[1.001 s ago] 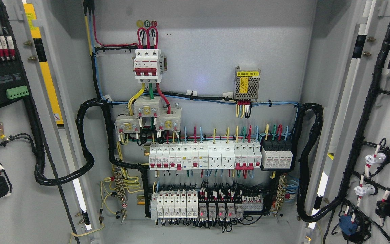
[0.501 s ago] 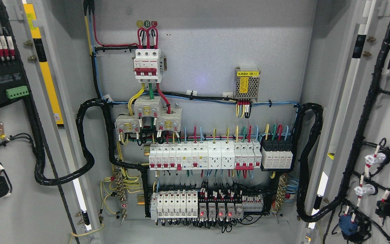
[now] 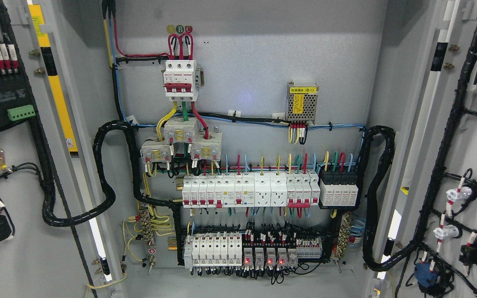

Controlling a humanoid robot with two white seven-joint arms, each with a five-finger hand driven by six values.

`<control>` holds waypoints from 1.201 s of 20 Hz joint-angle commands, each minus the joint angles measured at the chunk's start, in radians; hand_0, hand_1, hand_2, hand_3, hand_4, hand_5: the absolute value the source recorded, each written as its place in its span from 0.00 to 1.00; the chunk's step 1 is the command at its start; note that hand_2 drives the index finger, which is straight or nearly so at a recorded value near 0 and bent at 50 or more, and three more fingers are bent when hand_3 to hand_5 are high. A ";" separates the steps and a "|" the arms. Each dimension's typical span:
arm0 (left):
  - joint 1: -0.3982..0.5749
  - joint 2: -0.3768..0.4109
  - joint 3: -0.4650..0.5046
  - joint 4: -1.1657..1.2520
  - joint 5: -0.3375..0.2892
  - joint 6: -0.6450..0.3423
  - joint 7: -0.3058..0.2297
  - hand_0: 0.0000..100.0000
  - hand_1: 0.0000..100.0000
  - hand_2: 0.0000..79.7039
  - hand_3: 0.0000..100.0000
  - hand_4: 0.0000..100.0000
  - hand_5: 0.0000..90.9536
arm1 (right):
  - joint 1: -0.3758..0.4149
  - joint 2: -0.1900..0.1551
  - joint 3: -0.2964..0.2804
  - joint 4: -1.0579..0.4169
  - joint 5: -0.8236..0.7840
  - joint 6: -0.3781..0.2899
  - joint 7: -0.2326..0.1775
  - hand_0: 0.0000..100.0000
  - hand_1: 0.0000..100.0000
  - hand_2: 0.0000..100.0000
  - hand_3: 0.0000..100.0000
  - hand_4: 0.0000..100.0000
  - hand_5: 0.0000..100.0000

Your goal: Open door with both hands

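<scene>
At the far left of the head view, the left door (image 3: 23, 174) stands swung wide, its grey inner face turned toward the camera. No robot hand or arm shows anywhere in the picture, so whether the fingers are spread or curled cannot be told, nor how far they are from either door. On this door's inner face sits a black panel with a row of red-and-white terminals at the top and a green connector block (image 3: 21, 112) below it, with a black cable bundle (image 3: 44, 165) running down past them. A yellow-and-black strip (image 3: 54, 87) runs down the door's edge; the small warning triangle at its lower end is too small to read.

Between the doors lies the cabinet interior (image 3: 263, 54). A white three-pole main breaker (image 3: 180, 80) with red levers is mounted high on the back plate, under round markers of which a green "B" can be read. To its right a perforated metal power supply (image 3: 302, 102) carries a yellow label with Chinese characters and "(B1)". Lower down a row of white breakers (image 3: 246, 189) is fed by coloured wires, and beneath it a second row of modules (image 3: 246, 250) shows small red lights.

At the far right, the right door (image 3: 458, 165) is likewise swung open, its inside strung with black wiring harness (image 3: 443, 165) and white-capped fittings.
</scene>
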 commanded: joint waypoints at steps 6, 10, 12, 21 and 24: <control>-0.002 -0.059 -0.065 0.230 -0.037 0.031 0.072 0.00 0.00 0.00 0.00 0.00 0.00 | -0.141 0.053 0.009 0.296 0.086 0.236 -0.029 0.21 0.09 0.00 0.00 0.00 0.00; -0.002 -0.060 -0.064 0.233 -0.035 0.044 0.064 0.00 0.00 0.00 0.00 0.00 0.00 | -0.213 0.075 0.006 0.450 0.086 0.240 -0.029 0.21 0.09 0.00 0.00 0.00 0.00; 0.000 -0.067 -0.061 0.233 -0.032 0.044 0.055 0.00 0.00 0.00 0.00 0.00 0.00 | -0.214 0.080 0.008 0.458 0.086 0.259 -0.029 0.21 0.09 0.00 0.00 0.00 0.00; 0.000 -0.072 -0.059 0.235 -0.032 0.044 0.053 0.00 0.00 0.00 0.00 0.00 0.00 | -0.216 0.078 -0.043 0.459 0.085 0.370 -0.031 0.21 0.09 0.00 0.00 0.00 0.00; 0.000 -0.072 -0.061 0.233 -0.033 0.042 0.053 0.00 0.00 0.00 0.00 0.00 0.00 | -0.216 0.080 -0.053 0.458 0.085 0.371 -0.031 0.21 0.09 0.00 0.00 0.00 0.00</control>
